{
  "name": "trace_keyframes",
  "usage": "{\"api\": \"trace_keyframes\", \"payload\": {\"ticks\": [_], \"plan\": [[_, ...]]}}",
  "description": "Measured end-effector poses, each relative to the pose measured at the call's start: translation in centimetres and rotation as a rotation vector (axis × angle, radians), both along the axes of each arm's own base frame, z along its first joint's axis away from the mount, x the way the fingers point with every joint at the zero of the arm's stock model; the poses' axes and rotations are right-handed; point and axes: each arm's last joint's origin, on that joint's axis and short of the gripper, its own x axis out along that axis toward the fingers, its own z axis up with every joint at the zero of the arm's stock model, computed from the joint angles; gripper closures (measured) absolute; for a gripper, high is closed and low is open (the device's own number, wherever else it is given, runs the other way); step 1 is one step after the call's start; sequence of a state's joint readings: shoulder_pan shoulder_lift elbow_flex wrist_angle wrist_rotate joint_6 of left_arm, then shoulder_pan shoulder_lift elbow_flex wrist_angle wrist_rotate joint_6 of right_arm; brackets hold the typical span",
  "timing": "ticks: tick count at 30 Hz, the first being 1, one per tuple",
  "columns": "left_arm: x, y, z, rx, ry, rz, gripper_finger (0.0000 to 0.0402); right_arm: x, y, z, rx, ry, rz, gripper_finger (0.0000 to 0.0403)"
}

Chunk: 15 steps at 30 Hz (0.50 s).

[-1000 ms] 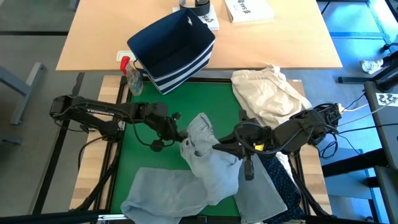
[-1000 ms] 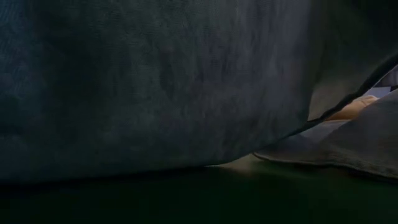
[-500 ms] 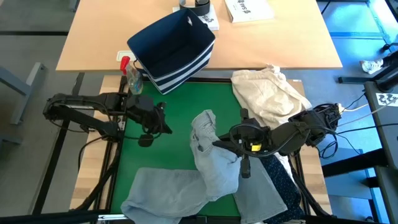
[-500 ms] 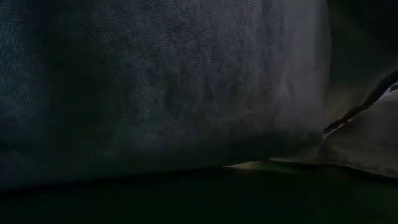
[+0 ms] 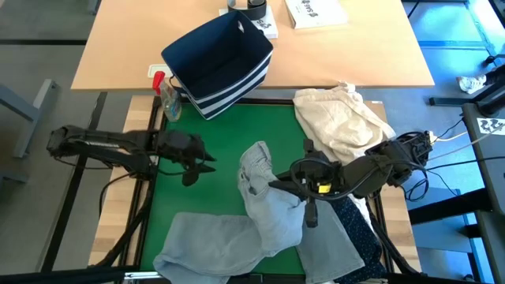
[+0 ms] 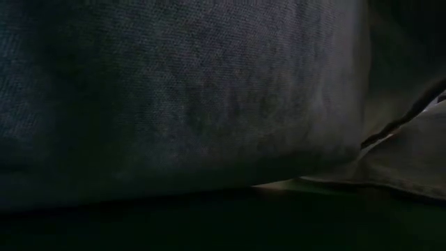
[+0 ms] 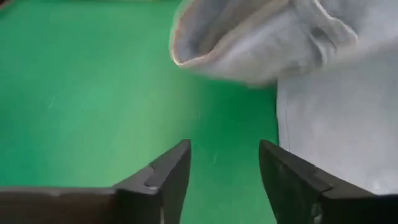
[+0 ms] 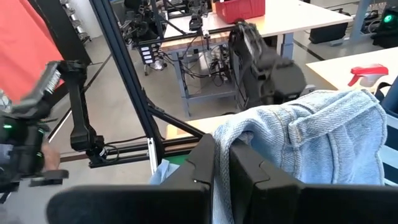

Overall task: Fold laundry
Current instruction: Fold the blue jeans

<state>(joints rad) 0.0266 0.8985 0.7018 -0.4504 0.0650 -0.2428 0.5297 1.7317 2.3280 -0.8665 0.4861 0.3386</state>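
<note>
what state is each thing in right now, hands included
left hand: open, empty, over the green mat, clear of the jeans
right hand: shut on the light grey jeans, waistband pinched
light grey jeans: unfolded, crumpled, one end lifted
cream-beige cloth: bundled at the mat's far right corner
navy striped bin: upright, looks empty
spray bottle: upright

A green mat [image 5: 197, 205] covers the work table, light grey jeans [image 5: 260, 213] sprawled across its near half, a cream-beige cloth bundle [image 5: 339, 118] on the far right corner, a navy white-dotted shirt [image 5: 357, 229] along the right edge.
</note>
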Motion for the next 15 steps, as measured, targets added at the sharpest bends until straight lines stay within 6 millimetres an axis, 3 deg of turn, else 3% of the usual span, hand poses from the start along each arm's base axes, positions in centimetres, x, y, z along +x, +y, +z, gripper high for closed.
{"api": "trace_keyframes", "payload": {"ticks": [4, 8, 15], "plan": [[-0.3, 0.0, -3.9, -0.149, -0.256, 0.091, 0.0194, 0.1, -0.2, 0.0, 0.001, 0.004, -0.004, 0.0382], [-0.2, 0.3, -7.8, -0.233, -0.332, 0.189, 0.0188, 0.1, -0.2, 0.0, 0.009, 0.004, -0.005, 0.0382], [1.9, 1.4, -9.8, -0.165, -0.334, 0.199, 0.0193, 0.1, -0.2, 0.0, 0.035, 0.006, -0.011, 0.0382]]}}
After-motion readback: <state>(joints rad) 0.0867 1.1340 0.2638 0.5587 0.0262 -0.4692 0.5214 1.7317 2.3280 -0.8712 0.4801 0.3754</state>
